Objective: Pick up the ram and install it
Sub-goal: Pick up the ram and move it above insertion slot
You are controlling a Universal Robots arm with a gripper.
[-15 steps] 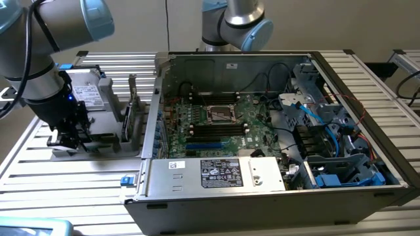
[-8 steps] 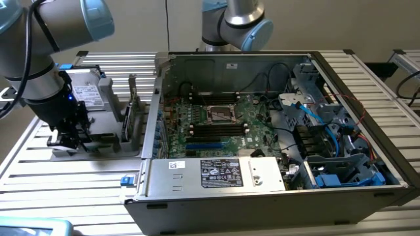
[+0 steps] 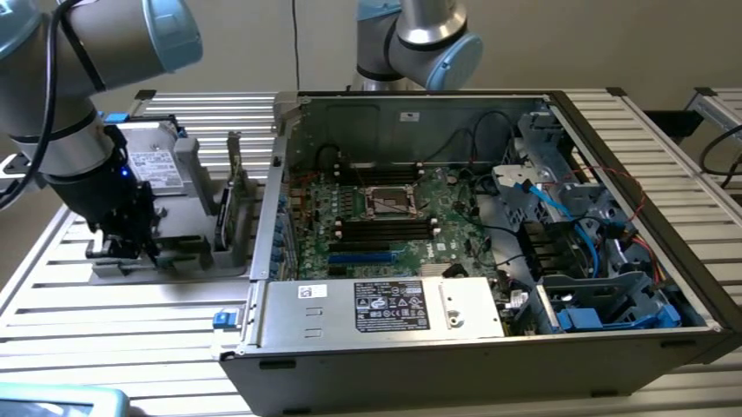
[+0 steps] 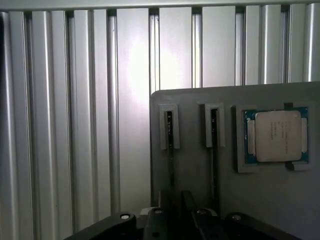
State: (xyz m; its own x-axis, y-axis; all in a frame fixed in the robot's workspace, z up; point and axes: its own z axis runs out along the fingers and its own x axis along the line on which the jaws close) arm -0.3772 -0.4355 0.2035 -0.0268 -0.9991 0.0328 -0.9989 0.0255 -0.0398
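Hanging the black arm-mounted gripper (image 3: pixel 122 250) low over the grey slotted holder tray (image 3: pixel 176 258), grip impossible to tell. Seeing the long, narrow green ram stick (image 3: pixel 236 195) standing on edge there, at two o'clock from it.

arm (image 3: pixel 82 52): at exterior view's left, elbow bent | wrist (image 3: pixel 76 165): pointing down | gripper (image 3: pixel 125 248): low, vertical

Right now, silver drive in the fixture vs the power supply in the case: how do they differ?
Place: the silver drive sits in the grey fixture outside the case, at the exterior view's left; the power supply sits inside the case, along its near wall.
Pose: the drive stands upright; the power supply lies flat.
Label: the drive's is white, the power supply's dark.
Shared: both are silver metal boxes.
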